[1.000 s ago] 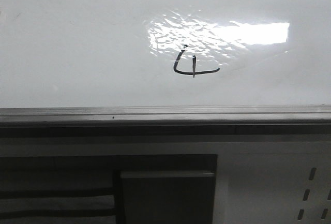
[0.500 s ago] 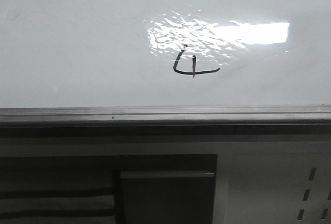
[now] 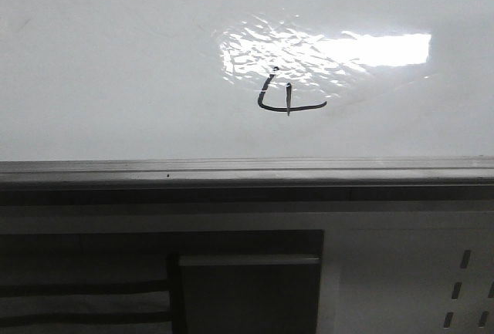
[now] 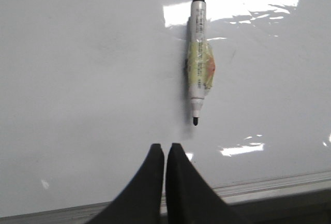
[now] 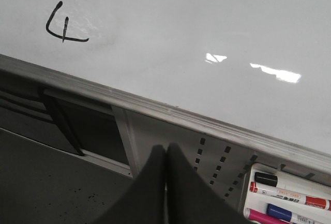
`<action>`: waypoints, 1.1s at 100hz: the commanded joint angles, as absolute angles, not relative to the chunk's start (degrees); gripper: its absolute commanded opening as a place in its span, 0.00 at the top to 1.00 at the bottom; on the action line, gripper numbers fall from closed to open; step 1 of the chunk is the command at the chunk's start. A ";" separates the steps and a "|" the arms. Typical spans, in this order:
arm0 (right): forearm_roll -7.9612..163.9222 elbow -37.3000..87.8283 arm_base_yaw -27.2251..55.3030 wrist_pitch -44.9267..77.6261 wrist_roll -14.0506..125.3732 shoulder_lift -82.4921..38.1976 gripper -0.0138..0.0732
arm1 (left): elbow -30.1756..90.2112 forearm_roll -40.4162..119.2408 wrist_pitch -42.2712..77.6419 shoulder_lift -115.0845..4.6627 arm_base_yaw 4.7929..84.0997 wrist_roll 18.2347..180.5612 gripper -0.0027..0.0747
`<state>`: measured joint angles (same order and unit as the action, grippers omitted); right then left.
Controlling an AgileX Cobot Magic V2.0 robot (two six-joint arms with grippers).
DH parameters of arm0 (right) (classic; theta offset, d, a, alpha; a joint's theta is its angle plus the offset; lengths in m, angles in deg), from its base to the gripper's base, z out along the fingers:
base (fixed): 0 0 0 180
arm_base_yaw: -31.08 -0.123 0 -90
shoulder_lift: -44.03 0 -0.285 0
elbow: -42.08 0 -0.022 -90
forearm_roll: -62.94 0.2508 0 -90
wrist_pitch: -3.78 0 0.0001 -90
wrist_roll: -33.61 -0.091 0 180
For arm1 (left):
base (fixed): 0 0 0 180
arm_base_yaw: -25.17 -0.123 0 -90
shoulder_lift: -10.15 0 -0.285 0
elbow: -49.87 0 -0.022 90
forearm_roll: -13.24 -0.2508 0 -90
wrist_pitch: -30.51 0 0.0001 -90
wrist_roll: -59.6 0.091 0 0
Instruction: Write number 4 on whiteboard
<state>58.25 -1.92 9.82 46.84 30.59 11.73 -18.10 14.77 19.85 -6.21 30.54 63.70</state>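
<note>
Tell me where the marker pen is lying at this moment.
In the left wrist view, the marker pen lies uncapped on the whiteboard, beyond the shut left gripper and apart from it, its tip pointing back toward the fingers.

Left claw (image 4: 165, 154): black fingers pressed together tip to tip, nothing between them.
Right claw (image 5: 166, 157): black fingers likewise closed against each other, holding nothing.
Front view: neither arm shows.

Number 4 (image 3: 287, 95) on the whiteboard (image 3: 116, 64) right of centre, edge rail (image 3: 231, 170) near, marker (image 4: 198, 58) lying on the whiteboard.
</note>
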 commanded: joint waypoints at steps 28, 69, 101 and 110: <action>57.40 -0.53 9.95 42.87 30.61 11.42 0.92 | -28.83 18.60 28.83 4.21 26.59 63.58 0.99; 57.40 -0.53 9.95 43.03 30.61 11.42 0.92 | -28.83 18.60 28.20 4.21 26.59 63.58 0.99; 57.40 -0.53 9.95 43.03 30.61 11.42 0.92 | -28.83 18.60 28.20 4.21 26.59 63.58 0.99; 57.40 -0.53 9.95 43.03 30.61 11.42 0.92 | -28.83 18.60 28.20 4.21 26.59 63.58 0.99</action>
<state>58.15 -1.92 9.82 46.84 30.59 11.73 -27.23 17.99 24.04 2.61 26.58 63.70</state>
